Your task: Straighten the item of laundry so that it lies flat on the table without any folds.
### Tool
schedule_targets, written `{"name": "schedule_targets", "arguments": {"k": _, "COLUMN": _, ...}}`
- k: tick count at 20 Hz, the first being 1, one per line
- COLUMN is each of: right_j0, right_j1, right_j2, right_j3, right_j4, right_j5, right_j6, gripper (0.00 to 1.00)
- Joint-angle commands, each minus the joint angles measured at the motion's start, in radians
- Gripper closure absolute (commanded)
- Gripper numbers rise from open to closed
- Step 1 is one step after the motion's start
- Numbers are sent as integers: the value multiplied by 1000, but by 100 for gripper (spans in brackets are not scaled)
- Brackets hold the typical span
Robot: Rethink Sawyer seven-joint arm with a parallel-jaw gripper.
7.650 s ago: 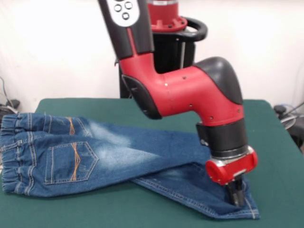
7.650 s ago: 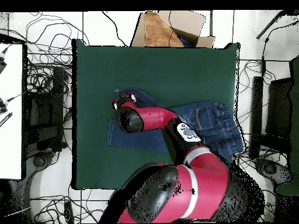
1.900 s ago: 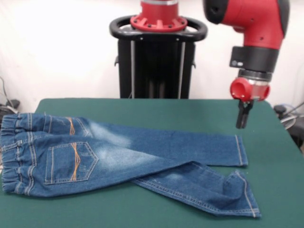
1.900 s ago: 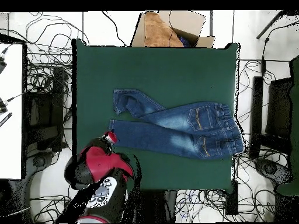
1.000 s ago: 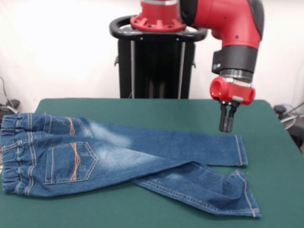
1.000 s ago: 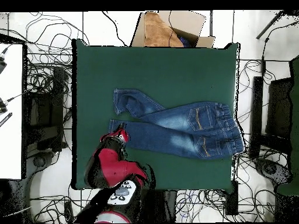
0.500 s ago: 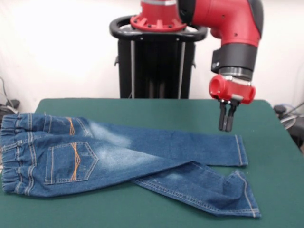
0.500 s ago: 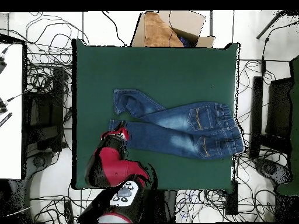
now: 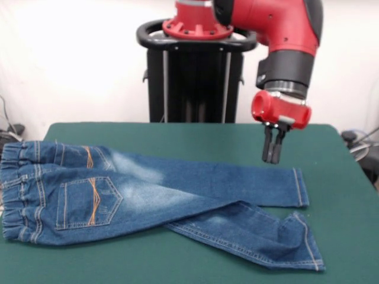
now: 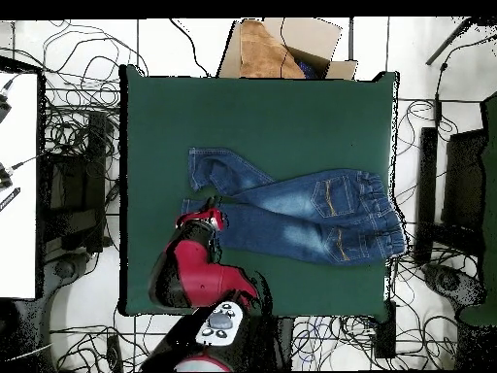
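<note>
The blue jeans (image 9: 148,189) lie on the green table (image 9: 177,133), waistband at the left and both legs reaching right. The near leg is twisted, and its cuff (image 9: 299,236) is creased and partly turned up. The far leg lies flat to its cuff (image 9: 299,186). My gripper (image 9: 271,155) hangs in the air above the far leg, just left of its cuff, with its fingers together and nothing in them. From overhead, the jeans (image 10: 301,214) lie at mid-table and the gripper (image 10: 209,210) is over the lower leg's end.
The robot pedestal (image 9: 198,77) stands behind the table. A cardboard box (image 10: 281,47) sits past the table's top edge, a white desk (image 10: 17,185) at the left, and cables lie all round on the floor.
The gripper was down on the near leg's cuff, then let go and rose above the far leg's cuff. In the last half second it moved a little left over the far leg.
</note>
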Motion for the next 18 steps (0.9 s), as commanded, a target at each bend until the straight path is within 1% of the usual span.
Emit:
{"name": "schedule_targets", "arguments": {"k": 1, "right_j0": -39, "right_j1": 85, "right_j2": 97, "right_j3": -65, "right_j4": 83, "right_j5": -27, "right_j6": 296, "gripper": 100}}
{"name": "schedule_targets", "arguments": {"k": 4, "right_j0": -37, "right_j1": 174, "right_j2": 99, "right_j3": -126, "right_j4": 116, "right_j5": -29, "right_j6": 268, "gripper": 100}}
{"name": "schedule_targets", "arguments": {"k": 7, "right_j0": -36, "right_j1": 224, "right_j2": 107, "right_j3": -170, "right_j4": 135, "right_j5": -1, "right_j6": 243, "gripper": 100}}
{"name": "schedule_targets", "arguments": {"k": 11, "right_j0": -33, "right_j1": 263, "right_j2": 115, "right_j3": -229, "right_j4": 165, "right_j5": 83, "right_j6": 207, "gripper": 100}}
{"name": "schedule_targets", "arguments": {"k": 12, "right_j0": -25, "right_j1": 280, "right_j2": 113, "right_j3": -253, "right_j4": 185, "right_j5": 123, "right_j6": 189, "gripper": 100}}
{"name": "schedule_targets", "arguments": {"k": 14, "right_j0": -9, "right_j1": 305, "right_j2": 104, "right_j3": -282, "right_j4": 219, "right_j5": 152, "right_j6": 175, "gripper": 100}}
{"name": "schedule_targets", "arguments": {"k": 16, "right_j0": -7, "right_j1": 319, "right_j2": 105, "right_j3": -302, "right_j4": 230, "right_j5": 175, "right_j6": 165, "gripper": 100}}
{"name": "schedule_targets", "arguments": {"k": 18, "right_j0": -28, "right_j1": 312, "right_j2": 125, "right_j3": -306, "right_j4": 205, "right_j5": 203, "right_j6": 162, "gripper": 100}}
